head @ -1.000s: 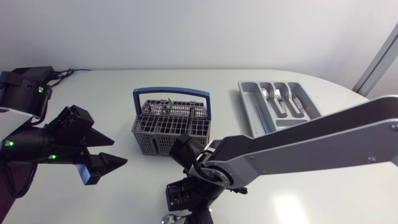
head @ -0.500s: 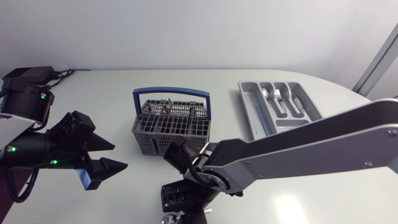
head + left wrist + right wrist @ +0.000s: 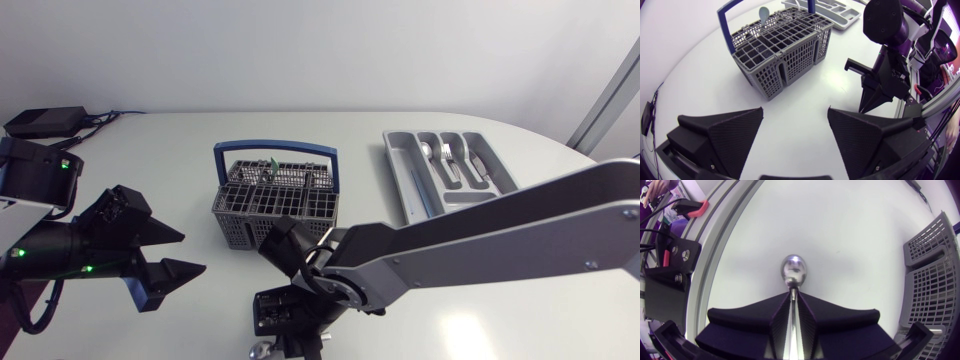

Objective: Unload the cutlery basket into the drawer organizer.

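Observation:
The grey cutlery basket (image 3: pixel 275 195) with a blue handle stands mid-table, a pale green utensil (image 3: pixel 270 166) sticking out of it. At the back right lies the grey drawer organizer (image 3: pixel 450 165) with some cutlery in its compartments. My right gripper (image 3: pixel 794 296) is shut on a metal spoon (image 3: pixel 794 271): the handle runs between the fingers and the bowl pokes out ahead, over the table near its front edge. In the head view this right gripper (image 3: pixel 278 340) is in front of the basket. My left gripper (image 3: pixel 795 112) is open and holds nothing, left of the basket (image 3: pixel 780 55).
The table's front edge with a metal rail (image 3: pixel 715 245) runs close beside the spoon. The right arm (image 3: pixel 885 65) crosses the table in front of the basket, opposite my left gripper (image 3: pixel 193 250). White tabletop (image 3: pixel 520 290) lies between basket and organizer.
My right gripper has shut on the spoon and shifted slightly left toward the front edge. The left arm has drifted a little lower, its fingers unchanged.

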`<state>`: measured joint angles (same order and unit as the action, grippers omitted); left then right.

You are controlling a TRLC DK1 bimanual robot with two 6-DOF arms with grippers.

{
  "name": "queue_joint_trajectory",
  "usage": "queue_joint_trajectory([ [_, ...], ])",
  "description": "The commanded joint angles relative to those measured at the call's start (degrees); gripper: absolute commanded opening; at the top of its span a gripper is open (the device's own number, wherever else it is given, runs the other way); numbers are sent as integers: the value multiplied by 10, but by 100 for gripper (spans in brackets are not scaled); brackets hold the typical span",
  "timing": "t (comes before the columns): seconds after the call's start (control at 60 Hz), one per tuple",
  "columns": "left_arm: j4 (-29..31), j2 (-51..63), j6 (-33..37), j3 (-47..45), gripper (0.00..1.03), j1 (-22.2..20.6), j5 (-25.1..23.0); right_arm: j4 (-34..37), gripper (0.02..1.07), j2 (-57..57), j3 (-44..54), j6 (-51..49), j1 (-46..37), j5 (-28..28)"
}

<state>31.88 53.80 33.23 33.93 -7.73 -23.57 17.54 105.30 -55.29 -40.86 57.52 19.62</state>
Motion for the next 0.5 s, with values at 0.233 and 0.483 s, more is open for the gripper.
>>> queue_joint_trajectory([
  [0.233,-27,-46,0,-45,95,-19,-5,-2,20,-43,23,32,-1,-8],
  [0.483,-26,-64,-1,-55,95,-19,-4,-31,62,-4,40,50,17,-24],
])
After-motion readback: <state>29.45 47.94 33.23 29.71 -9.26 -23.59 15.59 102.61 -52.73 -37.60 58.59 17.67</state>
